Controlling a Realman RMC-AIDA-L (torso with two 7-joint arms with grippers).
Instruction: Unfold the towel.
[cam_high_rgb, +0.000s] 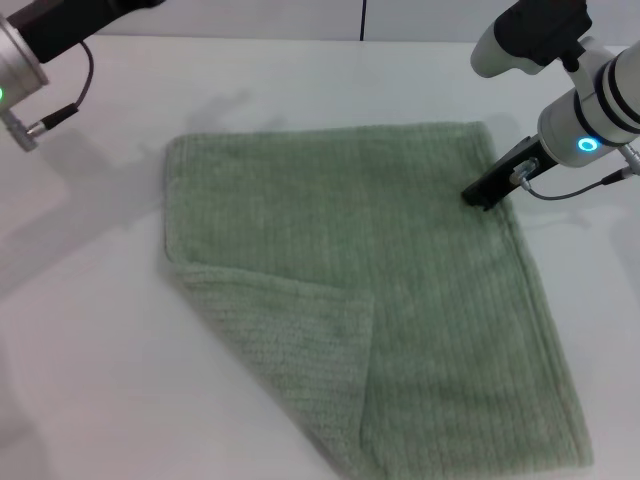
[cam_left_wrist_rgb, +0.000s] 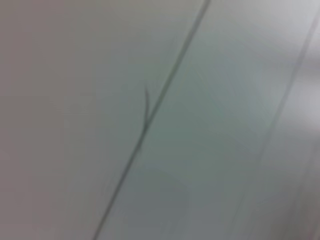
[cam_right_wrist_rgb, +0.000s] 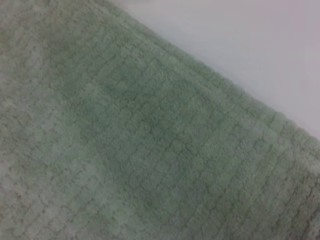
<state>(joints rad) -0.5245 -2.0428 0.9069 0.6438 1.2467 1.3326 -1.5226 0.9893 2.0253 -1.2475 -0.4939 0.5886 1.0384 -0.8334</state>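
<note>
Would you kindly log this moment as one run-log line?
towel: mostly flat, near-left corner folded over | right gripper: at towel's far right edge | left arm: raised far left, away from towel | table

Sage-green towel (cam_high_rgb: 400, 290) — fine ribbed lines, faint grid texture — on white table (cam_high_rgb: 90, 340).

Green towel mostly flat, one corner flipped over

The towel (cam_high_rgb: 400, 300) lies spread on the white table (cam_high_rgb: 90, 380), with its near-left corner folded over onto itself. The right gripper (cam_high_rgb: 487, 190) sits low at the towel's far-right edge, fingers hard to make out. The left arm (cam_high_rgb: 30, 50) is up in the far-left corner, clear of the cloth.
</note>
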